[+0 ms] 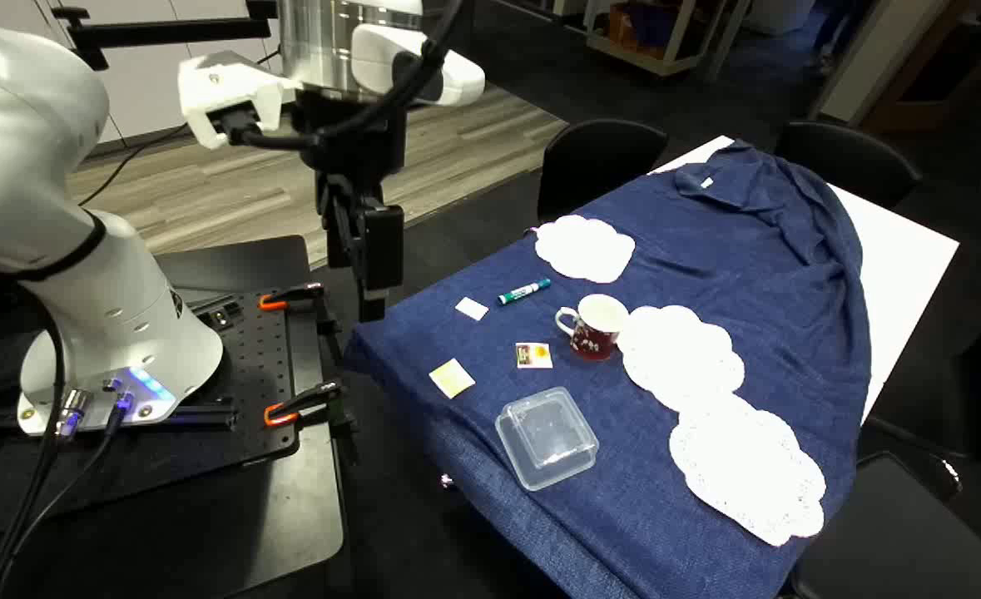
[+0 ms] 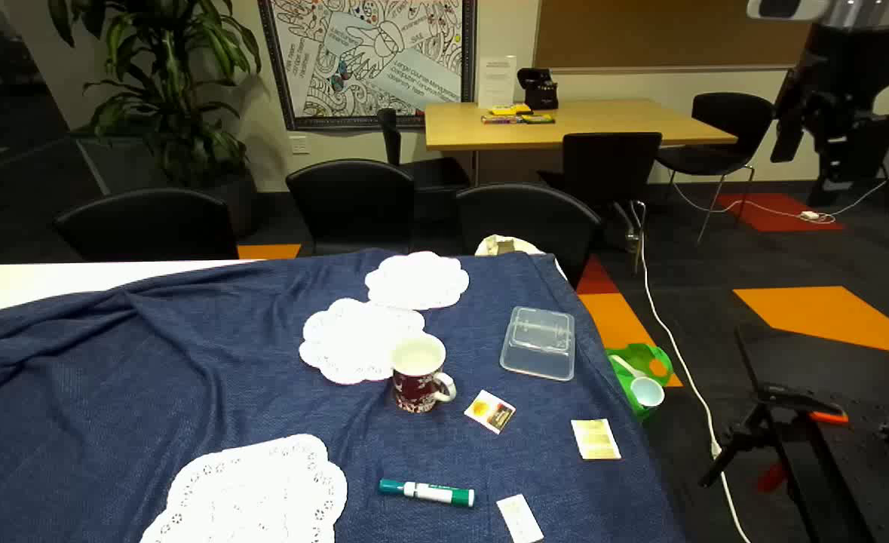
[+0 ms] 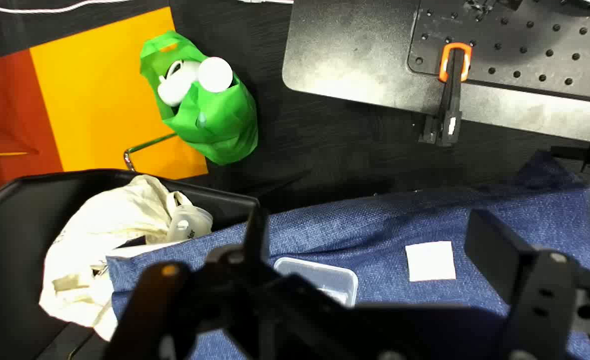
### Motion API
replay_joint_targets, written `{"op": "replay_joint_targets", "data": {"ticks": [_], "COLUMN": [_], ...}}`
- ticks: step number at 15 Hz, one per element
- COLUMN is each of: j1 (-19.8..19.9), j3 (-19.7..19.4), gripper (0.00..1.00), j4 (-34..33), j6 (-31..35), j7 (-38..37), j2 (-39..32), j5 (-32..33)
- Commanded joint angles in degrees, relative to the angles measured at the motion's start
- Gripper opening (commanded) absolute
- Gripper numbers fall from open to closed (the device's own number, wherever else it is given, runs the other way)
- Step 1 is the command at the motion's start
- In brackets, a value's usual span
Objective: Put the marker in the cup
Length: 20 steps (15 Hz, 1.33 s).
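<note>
The dark red cup [image 1: 594, 341] stands upright on the blue cloth [image 1: 756, 283] over the table [image 1: 898, 258], and near the cup, though not touching it, the green-and-white marker [image 2: 436, 493] lies flat. Just beside the cup is a small printed packet [image 2: 490, 412]; the clear container [image 1: 550, 437] sits farther from the cup than that packet, and a scalloped white doily [image 2: 342, 347] lies on the cup's opposite side. Higher than the cup and well apart from it, the tool [image 3: 367, 235] is spread wide, holding nothing.

Green-and-white marker [image 2: 427, 493] and red-patterned cup [image 2: 415, 389], set apart on blue cloth [image 2: 248, 403]
The marker is laid flat; the cup, white-handled and pale inside, is stood upright.
</note>
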State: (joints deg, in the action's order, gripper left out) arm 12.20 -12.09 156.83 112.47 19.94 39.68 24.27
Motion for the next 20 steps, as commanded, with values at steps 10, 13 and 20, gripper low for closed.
{"op": "replay_joint_targets", "data": {"ticks": [10, 13, 20], "j1": [-3.3, -6.4, -13.4], "j3": [0.0, 1.3, 5.5], "gripper": [1.00, 1.00, 1.00], "j4": [-1.1, -2.0, -4.4], "j6": [3.2, 7.7, 17.6], "j7": [0.0, -0.1, -1.7], "j2": [0.2, -0.5, -6.0], "j5": [-2.2, -4.2, -10.3]}}
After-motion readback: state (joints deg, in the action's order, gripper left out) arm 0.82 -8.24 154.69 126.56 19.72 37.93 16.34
